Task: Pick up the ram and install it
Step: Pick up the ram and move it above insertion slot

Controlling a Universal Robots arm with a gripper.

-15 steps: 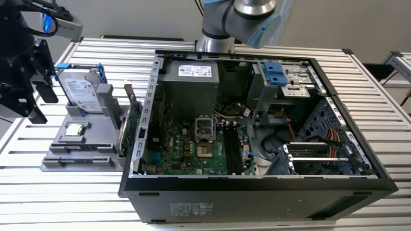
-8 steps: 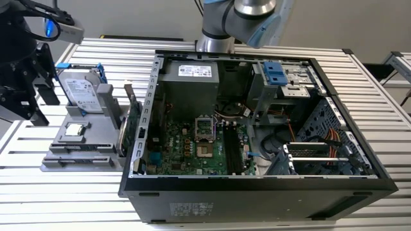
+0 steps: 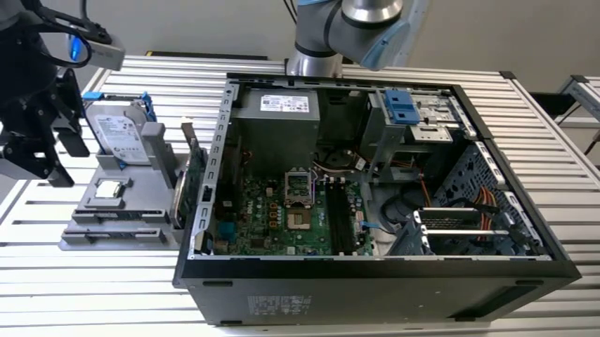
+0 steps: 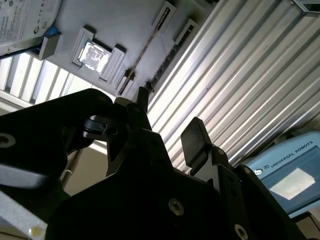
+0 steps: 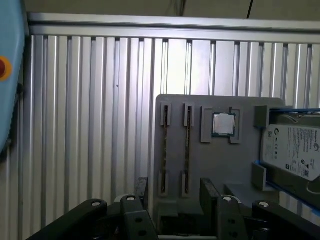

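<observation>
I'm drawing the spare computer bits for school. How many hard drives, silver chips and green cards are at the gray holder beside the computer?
hard drive: 1
silver chip: 1
green card: 1
Total at the gray holder: 3

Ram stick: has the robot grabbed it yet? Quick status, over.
Gripper open, empty. Ram stick on edge in the gray holder, not gripped. Processor chip and hard drive beside it, not blocking.
</observation>
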